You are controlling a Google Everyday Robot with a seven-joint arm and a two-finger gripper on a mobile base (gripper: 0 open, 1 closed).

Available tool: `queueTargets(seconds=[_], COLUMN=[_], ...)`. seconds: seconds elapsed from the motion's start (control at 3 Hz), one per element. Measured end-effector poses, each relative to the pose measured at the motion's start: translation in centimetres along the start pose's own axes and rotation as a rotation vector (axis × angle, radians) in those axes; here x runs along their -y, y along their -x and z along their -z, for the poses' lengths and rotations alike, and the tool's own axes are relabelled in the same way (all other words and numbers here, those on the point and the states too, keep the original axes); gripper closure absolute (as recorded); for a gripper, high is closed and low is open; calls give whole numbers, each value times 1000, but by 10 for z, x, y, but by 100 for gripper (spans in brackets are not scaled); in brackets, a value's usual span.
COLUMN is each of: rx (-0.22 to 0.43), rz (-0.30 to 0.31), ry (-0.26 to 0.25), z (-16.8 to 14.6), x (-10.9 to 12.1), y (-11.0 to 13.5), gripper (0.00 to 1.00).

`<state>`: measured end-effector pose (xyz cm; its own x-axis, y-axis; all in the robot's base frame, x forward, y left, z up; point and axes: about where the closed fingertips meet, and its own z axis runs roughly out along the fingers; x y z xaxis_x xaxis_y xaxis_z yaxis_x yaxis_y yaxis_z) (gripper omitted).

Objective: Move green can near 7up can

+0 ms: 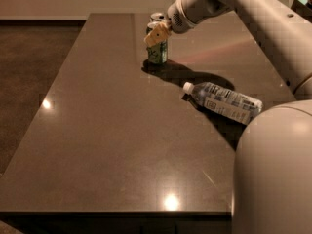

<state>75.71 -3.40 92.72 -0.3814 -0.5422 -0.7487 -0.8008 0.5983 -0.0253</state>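
In the upper middle of the frame, the gripper [157,34] is opening at the top of the green can [158,54]. The can is on or just over the dark table [97,130], right in front of the 7up can [157,17], whose silver top peeks out behind it. The moving step looks almost done, so next the gripper should finish opening softly and lift straight up without bumping either can; the bottle [225,101] lies well apart, to the right.

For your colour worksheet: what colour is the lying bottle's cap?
White cap, camera view; the gripper is at the top of the green can.
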Motion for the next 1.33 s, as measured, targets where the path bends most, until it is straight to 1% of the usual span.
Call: queueTargets(seconds=[0.33,0.67,1.0,1.33], rx=[-3,6,4,4], rz=[-41,-48,-48,-48], ry=[-24,-53,-51,-51], z=[0,6,3,3], x=[18,29,29,29], y=[-12,-19,-20,-20], gripper=[36,12,0,0])
